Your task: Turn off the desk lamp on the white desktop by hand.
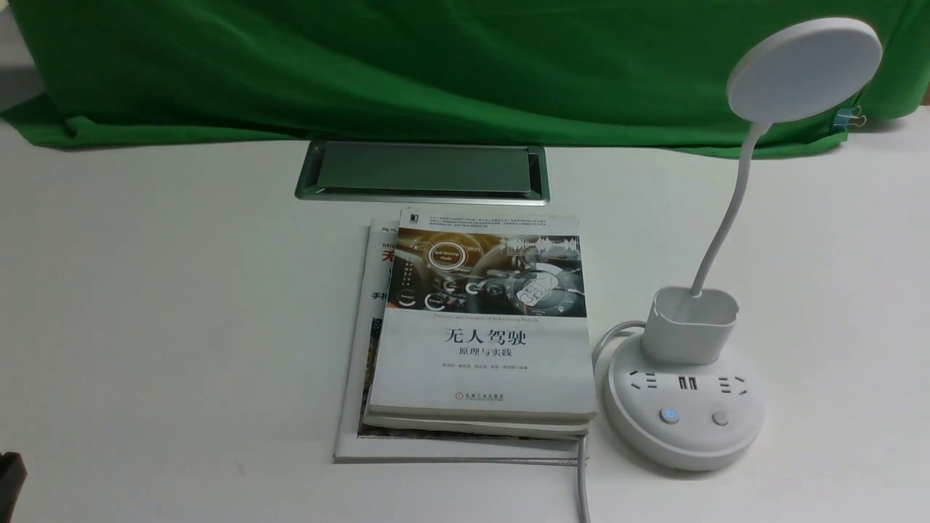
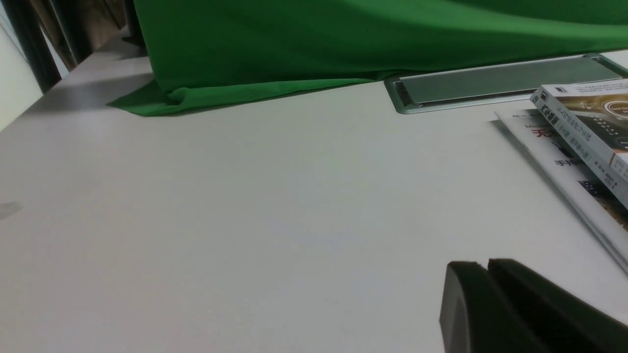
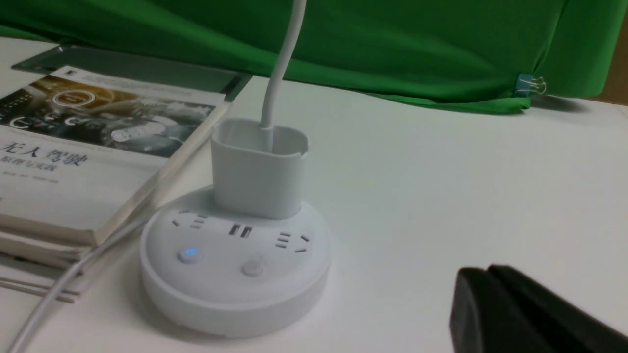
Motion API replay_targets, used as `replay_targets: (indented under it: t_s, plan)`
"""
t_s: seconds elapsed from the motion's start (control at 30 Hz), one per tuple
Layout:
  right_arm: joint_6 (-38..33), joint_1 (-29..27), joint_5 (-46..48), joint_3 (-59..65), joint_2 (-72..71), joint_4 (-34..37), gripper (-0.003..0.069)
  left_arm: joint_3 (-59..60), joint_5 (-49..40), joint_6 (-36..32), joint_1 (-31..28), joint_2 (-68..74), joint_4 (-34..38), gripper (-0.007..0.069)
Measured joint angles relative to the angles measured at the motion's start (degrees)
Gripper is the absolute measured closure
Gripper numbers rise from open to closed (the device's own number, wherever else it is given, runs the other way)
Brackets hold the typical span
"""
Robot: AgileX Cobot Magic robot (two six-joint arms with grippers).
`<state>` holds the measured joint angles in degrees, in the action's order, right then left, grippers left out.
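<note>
The white desk lamp (image 1: 686,341) stands on the white desktop (image 1: 182,290) at the right. Its disc head (image 1: 804,69) rises on a thin neck from a cup-shaped holder on the round base (image 3: 235,289). On the base, the left button (image 3: 189,253) glows blue and the right button (image 3: 252,267) is unlit. My right gripper (image 3: 488,272), the hand, is shut and empty. It hovers low over bare desktop, to the right of the base and apart from it. My left gripper (image 2: 487,267) is shut and empty, left of the books.
A stack of books (image 1: 476,334) lies just left of the lamp base. The lamp's white cord (image 1: 581,487) runs toward the front edge. A silver-framed hatch (image 1: 421,171) sits behind the books. Green cloth (image 1: 436,65) covers the back, with a binder clip (image 3: 530,86) on it.
</note>
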<state>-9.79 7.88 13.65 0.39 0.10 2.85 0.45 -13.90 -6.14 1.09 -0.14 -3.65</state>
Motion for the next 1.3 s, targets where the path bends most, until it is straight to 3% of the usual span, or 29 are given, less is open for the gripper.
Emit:
replay_targets:
  t_s: [1.3]
  plan:
    - [1.08,0.00,0.00,0.00,0.00,0.00,0.0621,0.00,0.00,-0.03,0.00,0.00,0.00,0.0605]
